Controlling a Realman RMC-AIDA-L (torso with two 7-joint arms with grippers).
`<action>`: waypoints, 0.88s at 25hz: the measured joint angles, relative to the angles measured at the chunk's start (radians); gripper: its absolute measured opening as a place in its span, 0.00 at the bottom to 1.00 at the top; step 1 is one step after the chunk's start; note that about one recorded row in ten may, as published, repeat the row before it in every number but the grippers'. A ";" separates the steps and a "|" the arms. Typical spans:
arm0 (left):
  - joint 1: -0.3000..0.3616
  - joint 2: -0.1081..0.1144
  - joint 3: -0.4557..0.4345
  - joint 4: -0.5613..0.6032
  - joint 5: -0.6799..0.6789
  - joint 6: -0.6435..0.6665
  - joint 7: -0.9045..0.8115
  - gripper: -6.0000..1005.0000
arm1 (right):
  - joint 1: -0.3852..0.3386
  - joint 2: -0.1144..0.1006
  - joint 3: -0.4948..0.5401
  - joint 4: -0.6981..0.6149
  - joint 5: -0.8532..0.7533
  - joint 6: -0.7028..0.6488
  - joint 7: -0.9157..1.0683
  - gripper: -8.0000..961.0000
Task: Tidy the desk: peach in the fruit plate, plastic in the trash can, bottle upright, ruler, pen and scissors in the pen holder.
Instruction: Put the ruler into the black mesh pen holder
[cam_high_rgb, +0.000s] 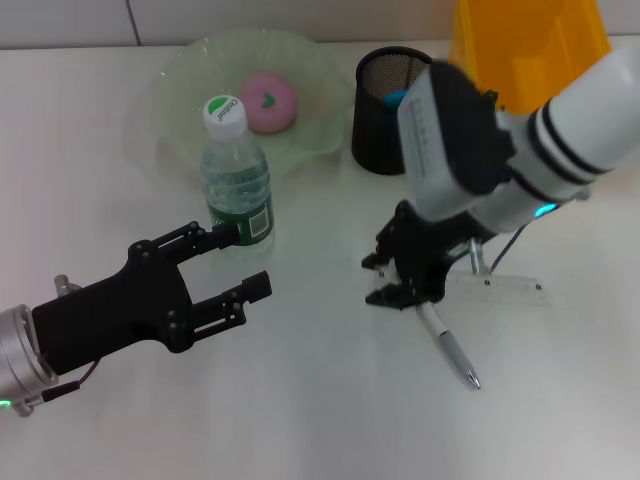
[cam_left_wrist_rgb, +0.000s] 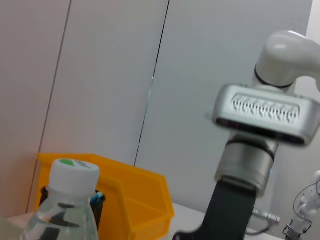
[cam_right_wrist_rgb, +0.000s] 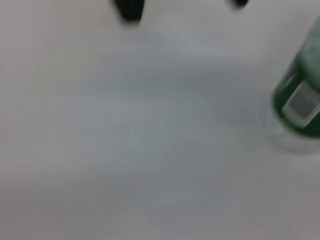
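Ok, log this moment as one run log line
left gripper open beside upright bottle | right gripper over pen on desk | peach in fruit plate

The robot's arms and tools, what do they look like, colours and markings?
Left arm: silver metal wrist, black skeletal tool with slotted fingers, a green light and thin cable near the wrist. Right arm: glossy white segments with black bands, a teal light, and a black tool. The left wrist view shows its silver vented housing.
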 joint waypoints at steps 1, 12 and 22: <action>0.000 0.000 0.000 0.000 0.000 0.000 0.000 0.72 | -0.008 -0.001 0.027 -0.022 0.005 -0.017 0.000 0.41; -0.001 0.002 0.005 0.000 -0.005 0.000 0.001 0.72 | -0.138 -0.004 0.518 -0.144 0.385 -0.002 -0.048 0.41; 0.003 0.002 0.002 0.000 -0.006 0.002 0.006 0.72 | -0.161 -0.003 0.546 0.281 1.116 0.190 -0.517 0.41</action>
